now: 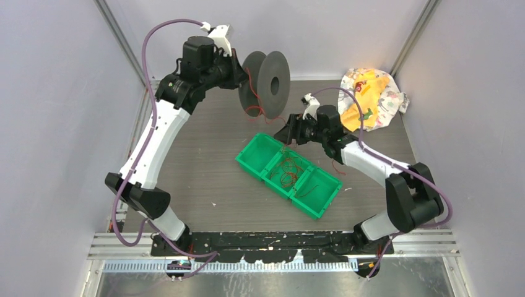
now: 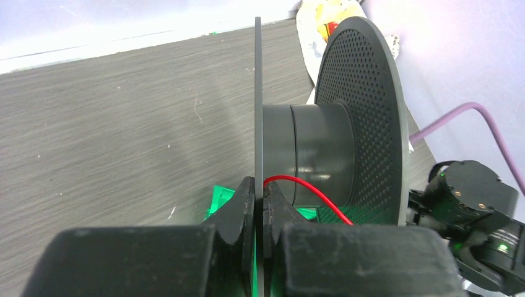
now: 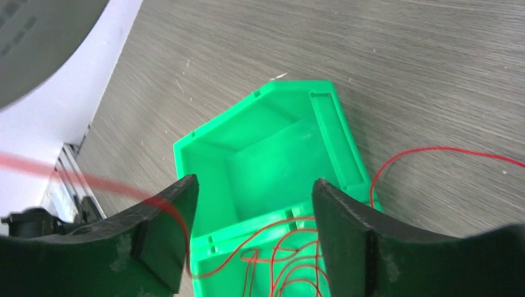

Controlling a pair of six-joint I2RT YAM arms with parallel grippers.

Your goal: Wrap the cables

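Red cables [image 1: 290,173] lie below the wide-open right gripper [image 3: 254,185]; left wrist view shows left gripper [image 2: 260,189] pinching the spool [image 2: 322,154] rim.

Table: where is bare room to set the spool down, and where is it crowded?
Free: between the left arm and the green bin, and the near edge before the arm bases. Crowded: beside the bin, where red cables spill out, and the far right corner by the crumpled bag.
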